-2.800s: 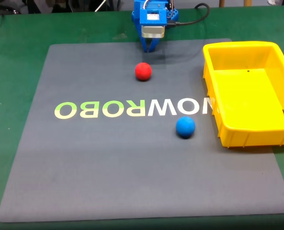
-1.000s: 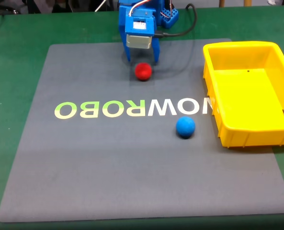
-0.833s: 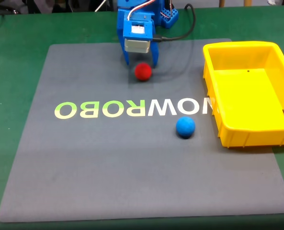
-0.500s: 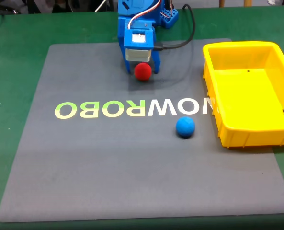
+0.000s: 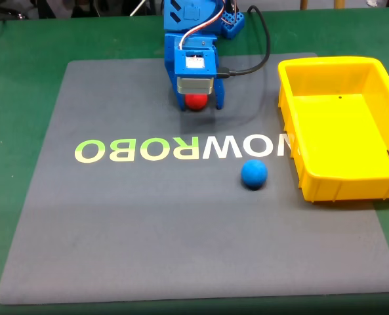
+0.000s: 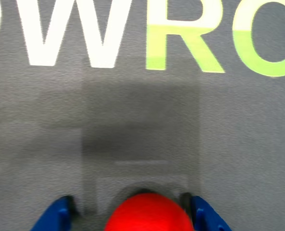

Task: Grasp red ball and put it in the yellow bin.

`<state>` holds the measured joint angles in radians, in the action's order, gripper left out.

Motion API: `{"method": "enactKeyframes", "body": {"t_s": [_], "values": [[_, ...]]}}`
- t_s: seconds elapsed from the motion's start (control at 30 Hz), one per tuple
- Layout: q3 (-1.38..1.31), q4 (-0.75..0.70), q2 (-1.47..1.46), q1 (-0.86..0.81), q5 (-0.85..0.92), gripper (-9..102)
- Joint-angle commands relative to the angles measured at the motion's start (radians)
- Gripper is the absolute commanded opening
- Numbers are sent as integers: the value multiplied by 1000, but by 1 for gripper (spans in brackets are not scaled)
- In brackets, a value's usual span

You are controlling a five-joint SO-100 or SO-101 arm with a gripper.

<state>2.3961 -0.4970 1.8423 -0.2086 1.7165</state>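
Ball, red ball (image 5: 195,102), sits on grey mat (image 5: 115,216) just above the "NOWROBO" lettering (image 5: 181,149) in the fixed view, well left of yellow bin (image 5: 292,131). Blue gripper (image 5: 199,105) is down over it, jaws spread, one finger on each side; in the wrist view red ball (image 6: 149,214) lies between the fingertips (image 6: 55,216), not squeezed. Blue ball (image 5: 254,174) lies below the lettering, near the bin's left wall.
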Motion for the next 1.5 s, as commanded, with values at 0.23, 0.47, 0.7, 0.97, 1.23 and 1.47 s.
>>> {"method": "enactKeyframes", "body": {"t_s": [0.23,0.47,0.7,0.97,1.23,1.47], "values": [[-49,23,-14,-20,12,0],[-51,25,-6,-12,5,0],[-135,28,130,6,2,0],[-453,21,184,109,-31,0],[-606,28,91,362,-94,0],[-606,12,64,604,-150,0]]}}
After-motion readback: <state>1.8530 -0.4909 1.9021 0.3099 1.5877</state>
